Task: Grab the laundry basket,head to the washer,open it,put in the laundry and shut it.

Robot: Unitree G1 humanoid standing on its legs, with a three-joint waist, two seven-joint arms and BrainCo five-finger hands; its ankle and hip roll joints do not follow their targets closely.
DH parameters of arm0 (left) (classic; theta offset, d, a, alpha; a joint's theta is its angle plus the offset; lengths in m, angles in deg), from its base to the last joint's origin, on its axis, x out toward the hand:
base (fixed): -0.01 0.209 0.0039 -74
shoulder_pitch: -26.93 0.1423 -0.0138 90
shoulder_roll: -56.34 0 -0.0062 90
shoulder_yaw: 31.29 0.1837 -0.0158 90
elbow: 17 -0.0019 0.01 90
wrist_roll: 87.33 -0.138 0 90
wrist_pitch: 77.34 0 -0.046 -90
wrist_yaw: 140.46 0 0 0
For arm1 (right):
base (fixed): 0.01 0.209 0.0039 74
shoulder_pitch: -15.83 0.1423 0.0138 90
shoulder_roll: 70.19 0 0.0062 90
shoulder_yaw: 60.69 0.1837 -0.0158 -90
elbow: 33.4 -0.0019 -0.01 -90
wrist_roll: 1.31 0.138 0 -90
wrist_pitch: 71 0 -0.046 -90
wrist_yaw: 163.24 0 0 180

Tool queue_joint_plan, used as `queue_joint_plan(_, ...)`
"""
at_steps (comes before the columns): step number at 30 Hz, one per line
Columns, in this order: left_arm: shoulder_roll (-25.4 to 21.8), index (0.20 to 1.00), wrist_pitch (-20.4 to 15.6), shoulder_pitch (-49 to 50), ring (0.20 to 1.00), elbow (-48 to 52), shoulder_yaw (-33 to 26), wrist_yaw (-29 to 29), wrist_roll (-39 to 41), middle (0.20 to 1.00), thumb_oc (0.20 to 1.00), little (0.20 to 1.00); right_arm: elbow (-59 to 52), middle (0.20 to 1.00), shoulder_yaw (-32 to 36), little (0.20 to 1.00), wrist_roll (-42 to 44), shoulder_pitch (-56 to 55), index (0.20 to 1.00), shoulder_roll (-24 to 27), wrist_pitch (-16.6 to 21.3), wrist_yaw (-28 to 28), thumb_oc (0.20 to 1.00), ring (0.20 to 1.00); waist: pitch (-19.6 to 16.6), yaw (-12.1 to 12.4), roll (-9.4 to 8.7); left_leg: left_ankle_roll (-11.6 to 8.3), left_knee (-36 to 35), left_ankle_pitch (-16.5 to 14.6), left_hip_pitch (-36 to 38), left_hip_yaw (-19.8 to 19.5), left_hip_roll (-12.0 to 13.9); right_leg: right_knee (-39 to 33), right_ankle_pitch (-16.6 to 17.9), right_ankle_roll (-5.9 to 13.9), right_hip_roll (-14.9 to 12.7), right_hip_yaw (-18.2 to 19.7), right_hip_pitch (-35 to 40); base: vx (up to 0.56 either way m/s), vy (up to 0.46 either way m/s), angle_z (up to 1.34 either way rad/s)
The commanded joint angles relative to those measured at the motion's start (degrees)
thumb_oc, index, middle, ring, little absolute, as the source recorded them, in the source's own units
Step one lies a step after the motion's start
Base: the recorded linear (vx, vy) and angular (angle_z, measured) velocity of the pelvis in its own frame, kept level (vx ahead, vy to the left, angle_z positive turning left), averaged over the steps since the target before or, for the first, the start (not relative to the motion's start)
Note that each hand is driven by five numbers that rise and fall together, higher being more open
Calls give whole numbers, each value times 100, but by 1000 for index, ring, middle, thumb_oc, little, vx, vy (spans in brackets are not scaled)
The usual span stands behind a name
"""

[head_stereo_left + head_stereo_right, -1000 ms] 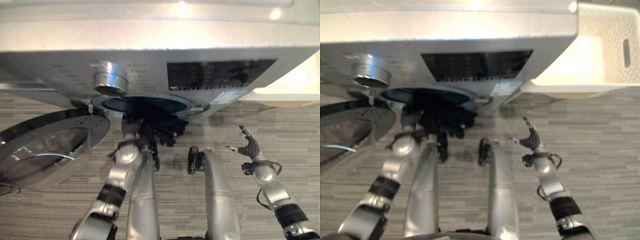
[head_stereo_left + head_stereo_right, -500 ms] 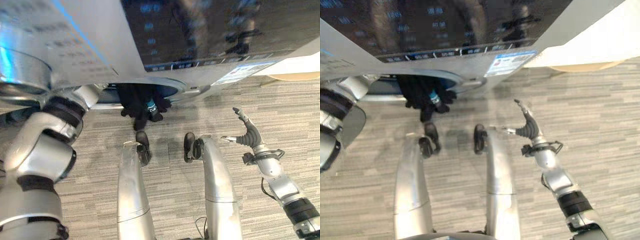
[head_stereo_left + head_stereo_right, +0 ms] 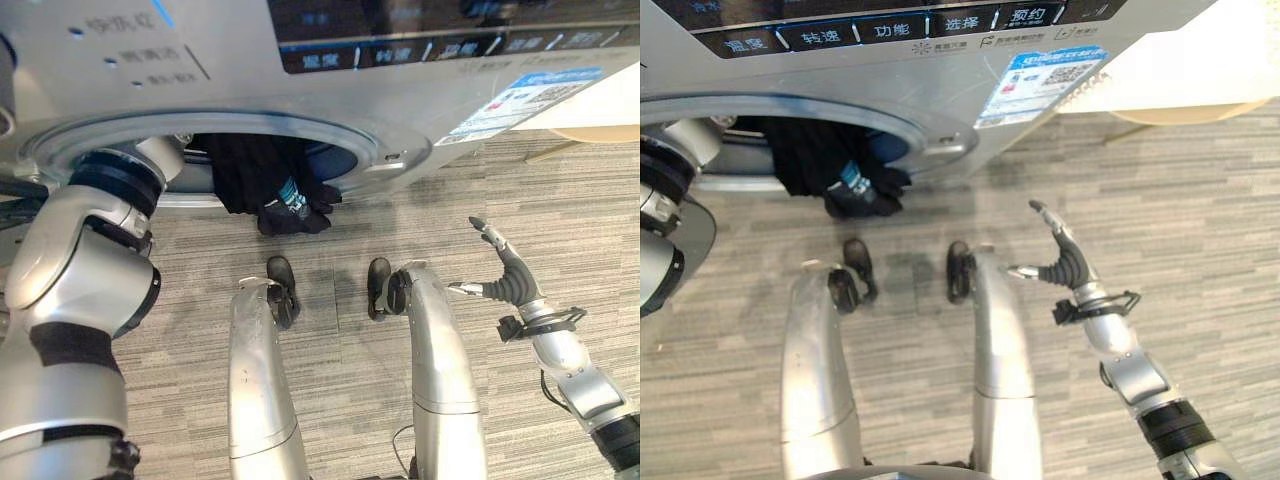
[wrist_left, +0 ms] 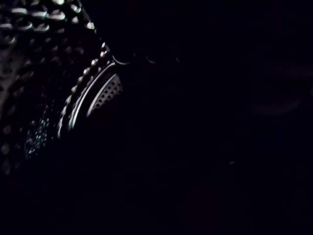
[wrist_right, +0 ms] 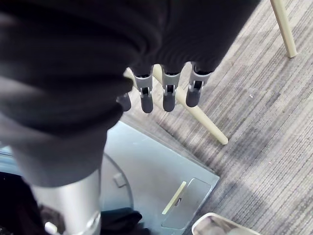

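The silver washer (image 3: 400, 120) stands before me with its round opening (image 3: 340, 150) uncovered. Dark laundry (image 3: 265, 185) with a small blue tag hangs out over the lower lip of the opening. My left arm (image 3: 130, 180) reaches into the opening beside the laundry, and the hand is hidden inside. The left wrist view is dark, with a patch of the perforated drum wall (image 4: 102, 93). My right hand (image 3: 505, 278) hovers open over the floor to the washer's right, holding nothing, its fingers (image 5: 166, 95) straight.
The washer's door (image 3: 695, 235) stands open at the left, mostly behind my left arm. A white laundry basket (image 3: 1180, 85) rests beside the washer's right side on a stand with pale wooden legs (image 5: 205, 120). Grey striped carpet (image 3: 580, 210) lies around.
The camera has moved in closer to the washer's front. My left arm has gone deeper into the opening. The laundry has shifted further into the opening. The right hand has hardly moved.
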Motion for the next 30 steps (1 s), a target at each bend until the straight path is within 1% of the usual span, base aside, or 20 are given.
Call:
queue_joint_plan(1,73,1000,-88,-547,1000,-517,-320,-518,173,1000,1000,1000,-362,1000,76,1000,-35,-198,1000,-103,24,9,1000,1000,-471,-212,193,358,458,-834,266,-281,-77,-725,126,318,55,196,422,0,0,0)
queue_joint_plan(2,76,1000,-86,-545,1000,-516,-324,-522,170,1000,1000,1000,-363,1000,79,1000,-35,-202,1000,-101,24,8,1000,1000,-473,-211,195,358,453,-832,268,-280,-78,-728,127,318,54,196,424,0,0,0)
queue_joint_plan(3,175,1000,-149,-483,1000,-449,-359,-715,146,1000,1000,1000,-361,1000,106,1000,-60,-199,1000,-112,-3,-39,1000,1000,-500,-217,179,349,390,-818,284,-285,-107,-781,143,329,51,193,435,-21,-9,3)
queue_joint_plan(6,236,1000,-219,-420,1000,-382,-427,-849,255,1000,1000,1000,-350,1000,121,1000,-50,-184,1000,-132,-4,-81,1000,1000,-531,-219,175,337,331,-788,287,-280,-127,-824,159,328,47,188,438,-10,-5,1)
queue_joint_plan(7,293,1000,-293,-321,1000,-261,-509,-914,352,1000,1000,1000,-339,1000,112,1000,-65,-158,1000,-171,-14,-100,1000,1000,-561,-201,176,323,251,-762,293,-274,-151,-874,163,330,28,178,442,-16,-11,4)
queue_joint_plan(10,320,1000,-335,-281,1000,-110,-517,-877,368,1000,1000,1000,-328,1000,93,1000,-56,-96,1000,-173,-15,-97,1000,1000,-584,-188,179,312,186,-730,302,-293,-171,-934,174,331,18,170,474,-25,-12,6)
queue_joint_plan(14,144,1000,-320,-163,1000,379,-299,-812,-159,1000,1000,1000,-312,1000,80,1000,-104,-21,1000,-173,20,-135,1000,1000,-613,-135,179,297,97,-680,283,-337,-191,-973,187,349,-10,142,476,-21,-6,7)
queue_joint_plan(17,124,1000,-336,-13,1000,589,-411,-717,-156,1000,1000,1000,-290,1000,47,1000,-127,10,1000,-202,31,-111,1000,1000,-612,-104,173,285,20,-659,290,-345,-195,-1015,202,352,-19,126,489,0,0,0)
queue_joint_plan(18,85,1000,-365,139,1000,761,-533,-672,-137,1000,1000,1000,-255,1000,40,1000,-157,24,1000,-218,31,-85,1000,1000,-618,-86,175,279,-38,-648,307,-347,-195,-1067,214,359,-26,109,516,-31,-24,2)
queue_joint_plan(19,125,1000,-500,523,1000,1193,-863,-583,157,1000,1000,1000,-209,1000,45,1000,-180,34,1000,-290,9,-57,1000,1000,-623,-36,170,267,-96,-629,341,-350,-206,-1112,225,365,-43,85,550,0,0,0)
queue_joint_plan(20,114,1000,-492,560,1000,1224,-891,-586,157,1000,1000,1000,-205,1000,34,1000,-182,31,1000,-278,10,-54,1000,1000,-630,-43,182,267,-101,-628,346,-350,-205,-1118,227,365,-41,84,556,0,0,0)
queue_joint_plan(21,85,1000,-662,1254,1000,1974,-1389,-546,475,1000,1000,1000,-190,1000,117,1000,-270,30,1000,-388,-61,8,1000,1000,-615,51,171,265,-183,-615,397,-348,-219,-1191,235,367,-38,59,610,-16,1,3)
queue_joint_plan(22,70,1000,-640,1330,1000,2039,-1442,-553,467,1000,1000,1000,-196,1000,101,1000,-276,16,1000,-370,-65,10,1000,1000,-629,39,188,265,-190,-613,407,-348,-216,-1201,239,366,-34,58,621,0,0,0)
queue_joint_plan(24,345,1000,-827,2328,1000,2763,-2163,-403,825,1000,1000,1000,-177,1000,131,1000,-392,33,1000,-528,-120,121,1000,1000,-632,125,194,255,-305,-594,513,-347,-230,-1301,252,363,-42,34,717,-22,-1,4)
queue_joint_plan(25,506,1000,-858,2745,1000,3023,-2385,-375,883,1000,1000,1000,-133,1000,118,1000,-458,64,1000,-573,-157,180,1000,1000,-631,156,199,257,-343,-589,548,-350,-238,-1331,248,360,-45,21,751,-28,3,7)
queue_joint_plan(26,839,1000,-928,3545,1000,3608,-2765,-301,869,1000,1000,1000,-76,1000,193,1000,-535,109,1000,-688,-214,261,1000,1000,-611,232,187,255,-426,-576,611,-335,-258,-1411,251,351,-62,3,802,-18,2,9)
queue_joint_plan(27,844,1000,-907,3610,1000,3665,-2803,-308,853,1000,1000,1000,-78,1000,177,1000,-541,95,1000,-675,-215,265,1000,1000,-625,222,199,255,-429,-576,619,-334,-255,-1416,252,351,-59,3,810,-21,10,11)
queue_joint_plan(28,1052,1000,-964,4073,1000,4009,-2978,-324,830,1000,1000,1000,-45,1000,195,1000,-582,134,1000,-712,-234,315,1000,1000,-624,262,202,253,-496,-566,663,-320,-265,-1462,259,354,-68,-9,845,-27,19,18)
queue_joint_plan(29,1286,1000,-979,4848,1000,4563,-3200,-314,622,1000,1000,1000,10,1000,267,1000,-657,147,1000,-771,-271,409,1000,1000,-629,332,210,255,-612,-546,733,-315,-278,-1559,275,348,-76,-19,905,-33,25,11)
queue_joint_plan(30,1395,1000,-1019,5143,1000,4727,-3265,-293,539,1000,1000,1000,38,1000,306,1000,-681,173,1000,-820,-286,459,1000,1000,-615,376,208,256,-647,-538,756,-308,-291,-1593,273,344,-84,-23,929,-37,22,7)
